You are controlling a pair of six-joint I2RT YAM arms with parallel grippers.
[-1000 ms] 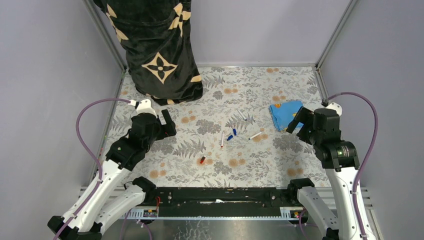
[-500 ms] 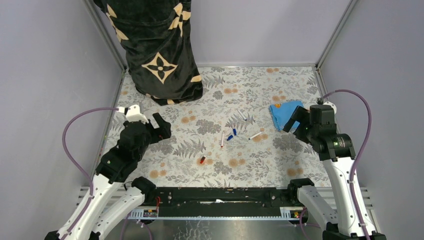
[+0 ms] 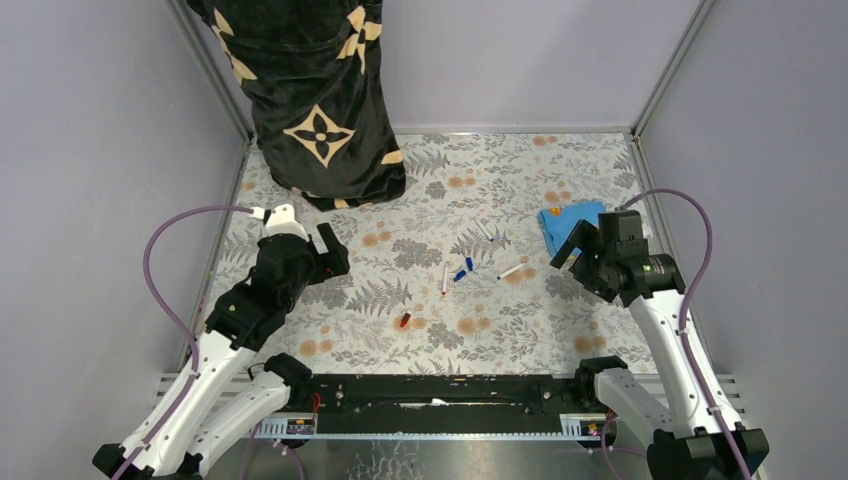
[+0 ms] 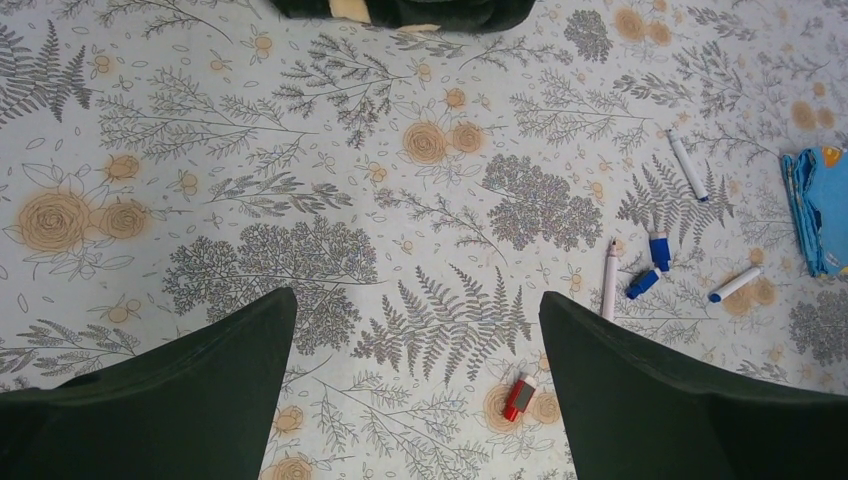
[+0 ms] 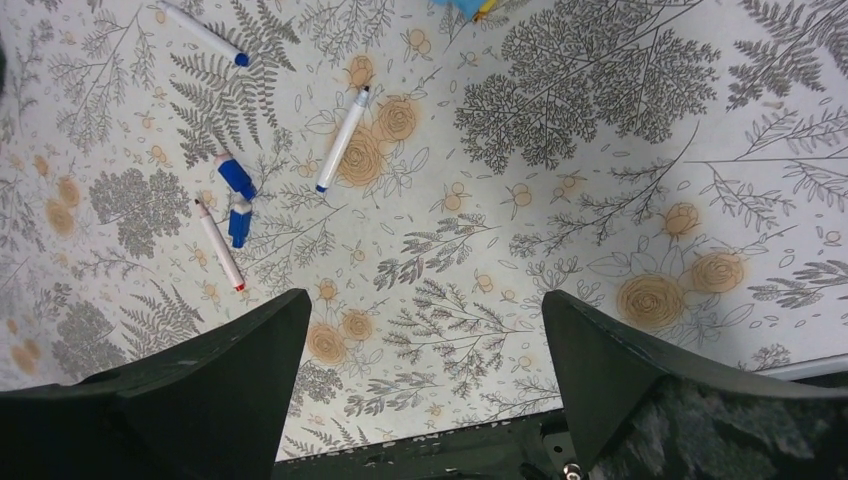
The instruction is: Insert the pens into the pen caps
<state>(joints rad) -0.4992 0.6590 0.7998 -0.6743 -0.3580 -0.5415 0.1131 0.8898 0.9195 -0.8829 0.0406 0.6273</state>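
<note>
Three white pens lie mid-table: a red-tipped pen [image 3: 445, 279] [image 4: 609, 280] [image 5: 219, 245], a blue-tipped pen [image 3: 484, 230] [image 4: 688, 166] [image 5: 203, 32] farther back, and another blue-tipped pen [image 3: 511, 271] [image 4: 735, 284] [image 5: 342, 139] to the right. Two blue caps [image 3: 464, 269] [image 4: 658, 251] [image 5: 235, 176] lie beside the red-tipped pen. A red cap [image 3: 404, 320] [image 4: 517, 397] lies alone, nearer the front. My left gripper [image 3: 335, 250] [image 4: 415, 300] is open and empty, left of the caps. My right gripper [image 3: 572, 245] [image 5: 425, 298] is open and empty, right of the pens.
A folded blue cloth [image 3: 572, 225] [image 4: 815, 205] lies at the right, just behind my right gripper. A black garment with gold flower marks [image 3: 320, 110] stands at the back left. The table has a floral cover [image 3: 470, 170], and grey walls close in both sides.
My right gripper has shifted a little left, toward the pens. My left arm swung back to the left and then returned near where it was. Pens and caps have not moved.
</note>
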